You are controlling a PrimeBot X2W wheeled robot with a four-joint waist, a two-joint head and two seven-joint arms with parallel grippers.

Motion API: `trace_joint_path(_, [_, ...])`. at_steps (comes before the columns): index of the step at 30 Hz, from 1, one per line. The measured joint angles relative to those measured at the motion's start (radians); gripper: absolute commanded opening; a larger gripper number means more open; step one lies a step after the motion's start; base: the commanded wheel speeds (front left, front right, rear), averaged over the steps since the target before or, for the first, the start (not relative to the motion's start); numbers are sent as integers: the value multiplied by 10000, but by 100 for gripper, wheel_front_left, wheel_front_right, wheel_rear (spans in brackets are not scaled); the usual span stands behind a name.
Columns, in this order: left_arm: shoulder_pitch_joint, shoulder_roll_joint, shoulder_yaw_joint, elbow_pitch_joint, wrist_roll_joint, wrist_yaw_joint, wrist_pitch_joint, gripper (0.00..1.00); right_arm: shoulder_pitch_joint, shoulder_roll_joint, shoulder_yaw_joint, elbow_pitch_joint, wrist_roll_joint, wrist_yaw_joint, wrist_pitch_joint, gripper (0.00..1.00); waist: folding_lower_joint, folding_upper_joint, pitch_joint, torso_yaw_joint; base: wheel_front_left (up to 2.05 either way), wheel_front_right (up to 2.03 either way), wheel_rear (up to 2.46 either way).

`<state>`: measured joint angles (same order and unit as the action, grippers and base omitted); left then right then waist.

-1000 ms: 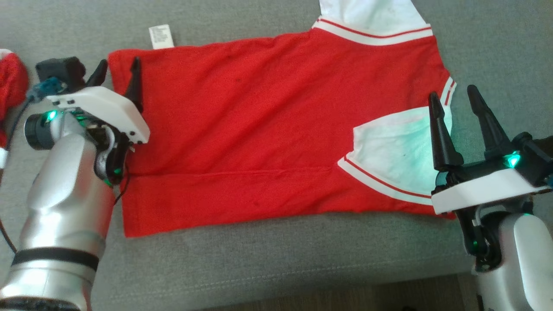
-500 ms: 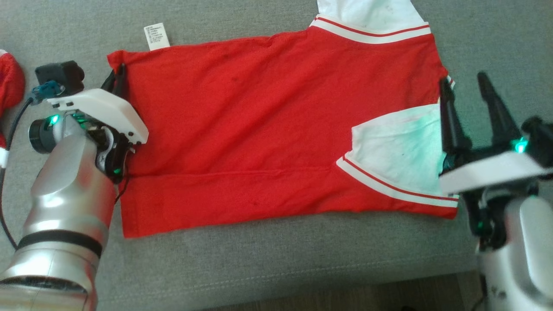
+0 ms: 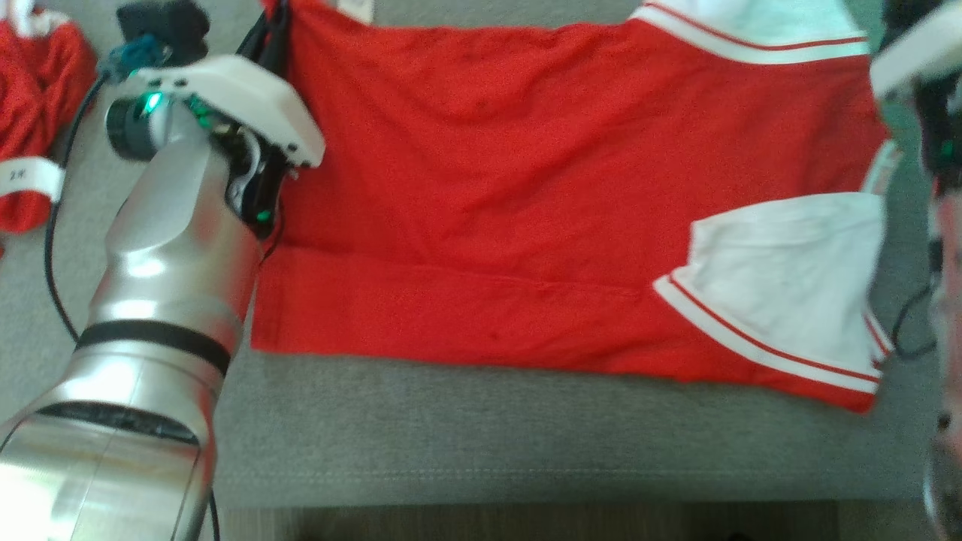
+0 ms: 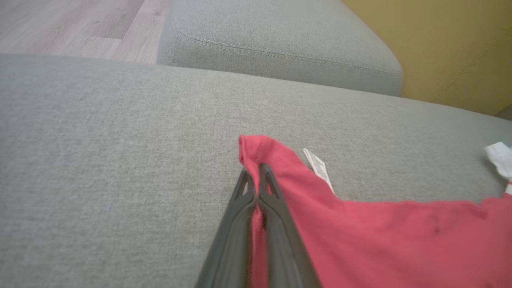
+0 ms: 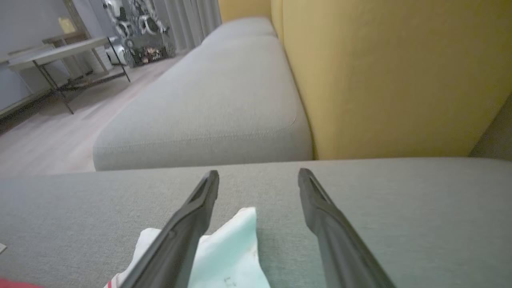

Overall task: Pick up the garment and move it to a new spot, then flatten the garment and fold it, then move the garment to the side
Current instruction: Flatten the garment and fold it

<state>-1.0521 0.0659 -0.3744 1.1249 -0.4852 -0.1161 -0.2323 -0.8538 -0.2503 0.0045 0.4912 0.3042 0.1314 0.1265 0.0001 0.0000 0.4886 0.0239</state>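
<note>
The garment (image 3: 541, 195) is a red shirt with white sleeves, lying spread on the grey sofa seat (image 3: 481, 436). My left gripper (image 3: 272, 21) is at its far left corner. In the left wrist view the left gripper (image 4: 256, 171) is shut on that red corner of the garment (image 4: 380, 236), beside a white label (image 4: 318, 166). My right gripper (image 5: 258, 176) hovers open over a white sleeve (image 5: 236, 248) at the shirt's far right end, with nothing between its fingers. Its white housing (image 3: 913, 49) sits at the top right of the head view.
Another red garment (image 3: 34, 113) lies at the far left. The seat's front edge (image 3: 481, 481) runs along the bottom, with floor below. A yellow back cushion (image 5: 392, 72), a second grey seat (image 5: 216, 104) and a side table (image 5: 52, 48) lie beyond.
My left gripper has shut on the shirt's far left corner. The right gripper has moved toward the far sleeve, still open. The head camera has shifted.
</note>
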Motion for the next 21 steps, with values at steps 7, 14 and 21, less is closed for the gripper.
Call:
trace_joint_path(7, [-262,-291,-295,288,-2,-77,-84,0,-1864,-146,702,3620,-142,0,934,100,0,0,486,627,0,0,0])
trace_joint_path(14, [-414,-418,-527,366,-221,-111,-171,0,-3141,-165,1060,5745,-81,0,1281,100,0,0,565,820,0,0,0])
trace_joint_path(21, [-411,-430,-644,383,-462,-148,-171,0,-3402,-153,1975,6174,575,0,884,0,0,0,452,778,0,0,0])
